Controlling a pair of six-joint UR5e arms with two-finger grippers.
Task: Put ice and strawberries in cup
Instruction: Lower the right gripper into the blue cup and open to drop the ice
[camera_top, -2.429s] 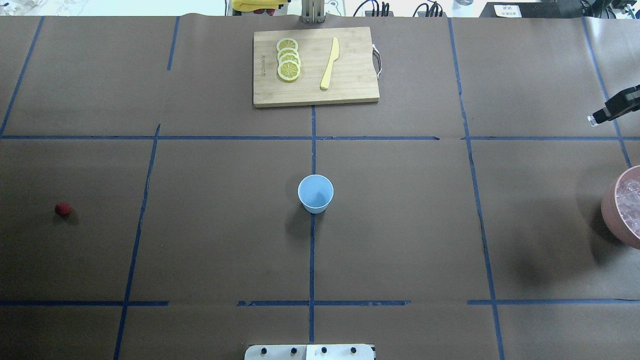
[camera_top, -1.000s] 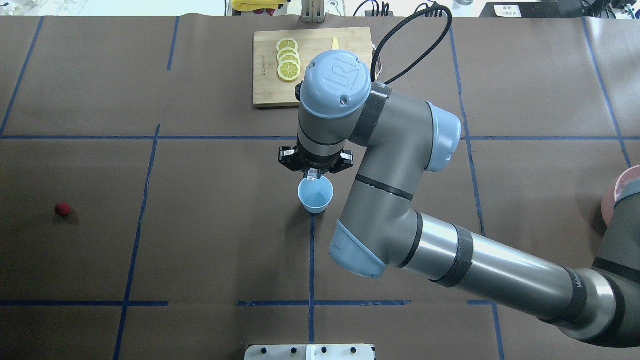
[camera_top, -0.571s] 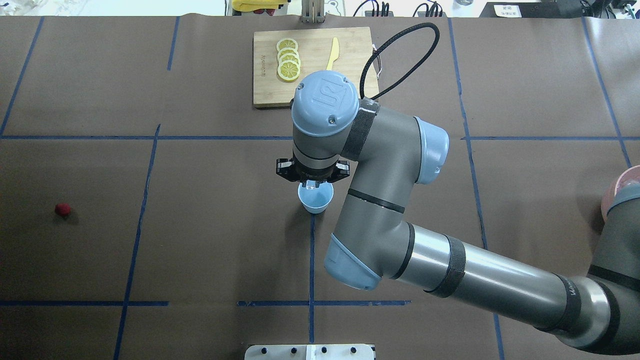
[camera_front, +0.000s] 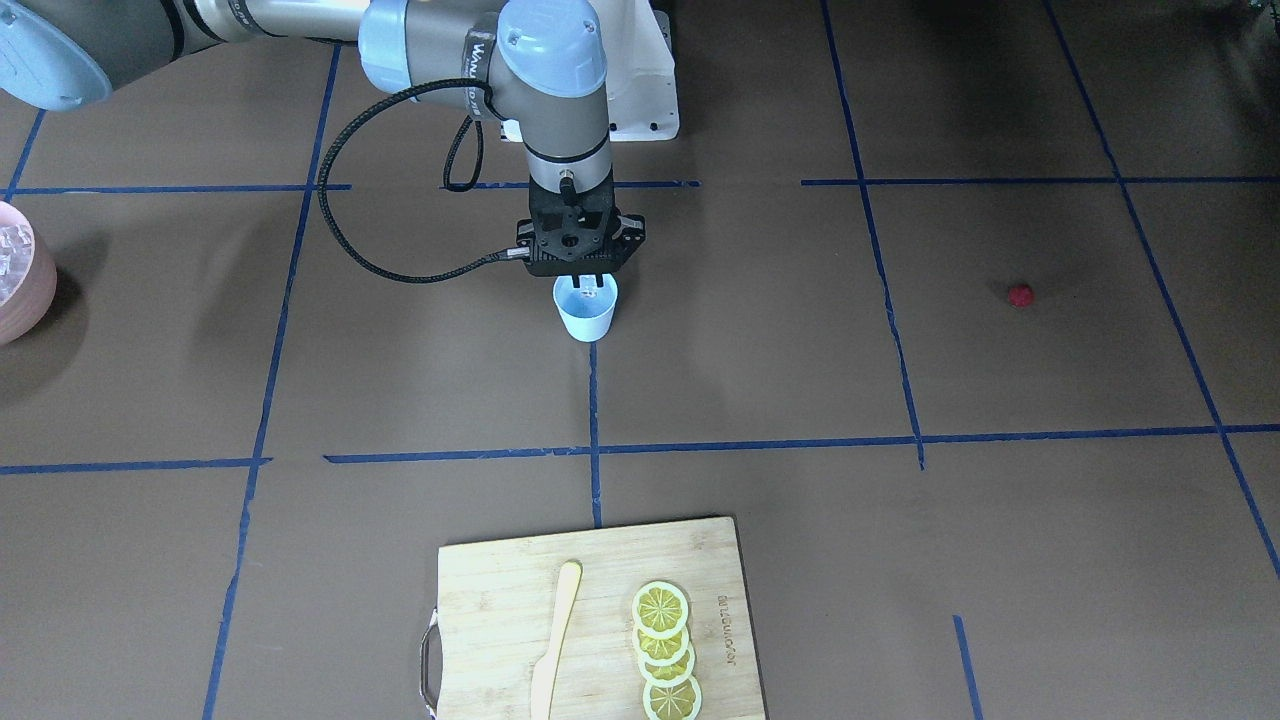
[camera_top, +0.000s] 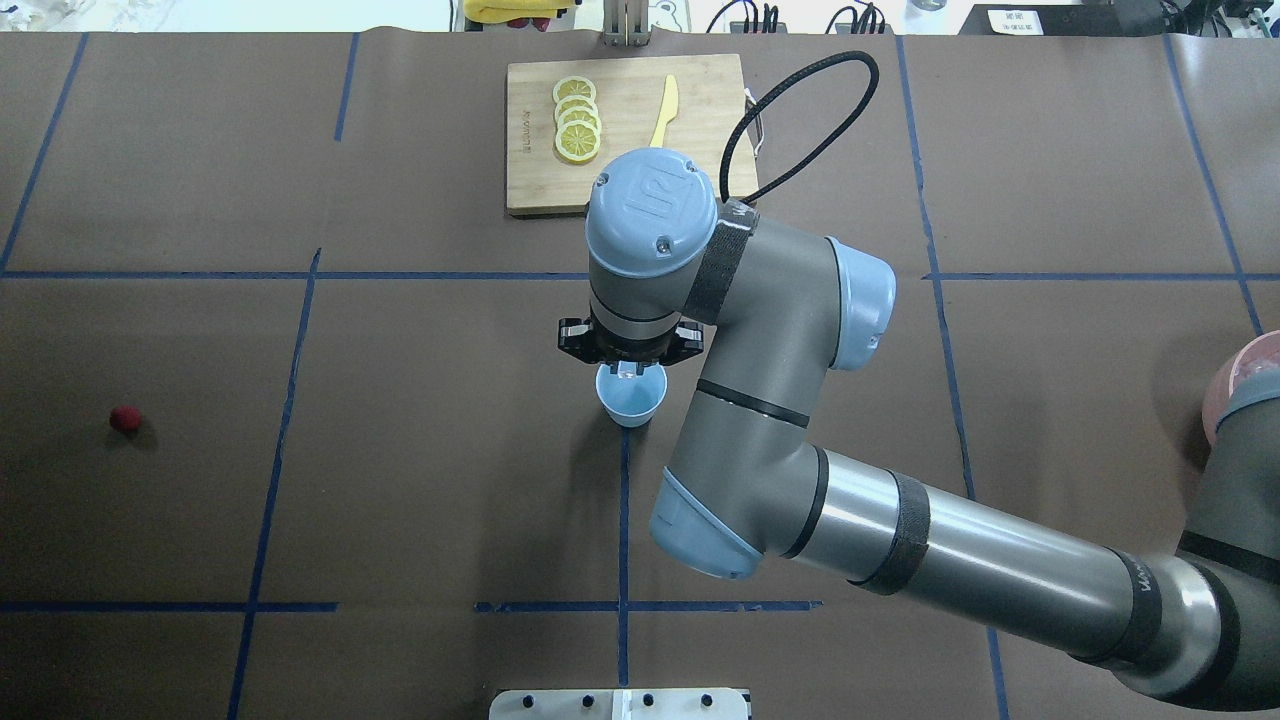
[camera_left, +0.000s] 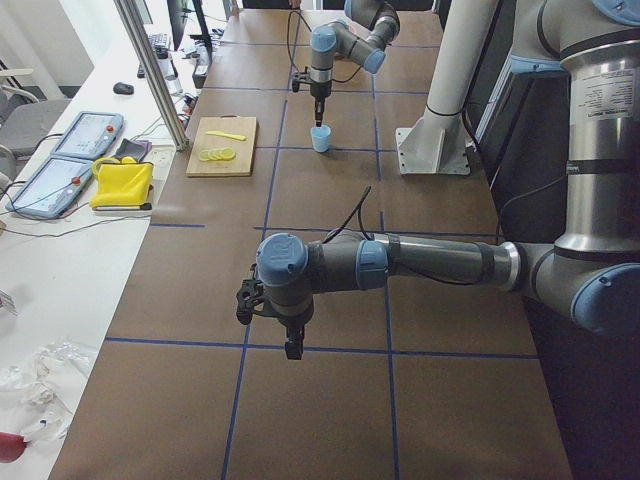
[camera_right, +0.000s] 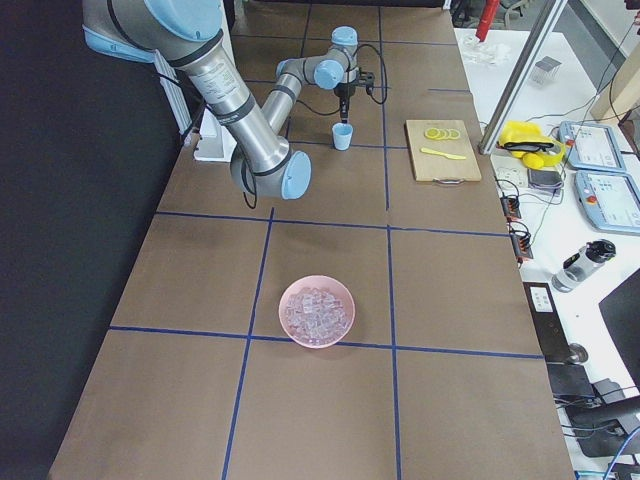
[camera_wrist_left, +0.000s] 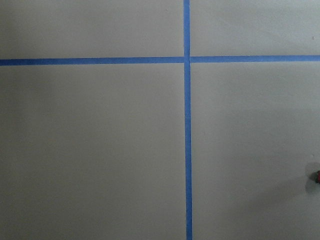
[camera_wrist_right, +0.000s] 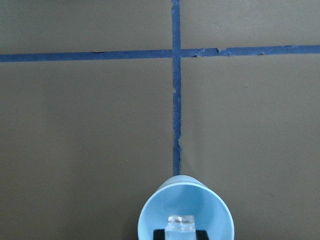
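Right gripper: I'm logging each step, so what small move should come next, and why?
Probably open the jaws. The right gripper holds an ice cube over the mouth of the cup, so releasing should drop it inside.

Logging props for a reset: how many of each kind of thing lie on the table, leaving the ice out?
Cup: 1
Strawberry: 1
Pink bowl: 1
Cutting board: 1
Lemon slices: 4
Yellow knife: 1
Total: 9
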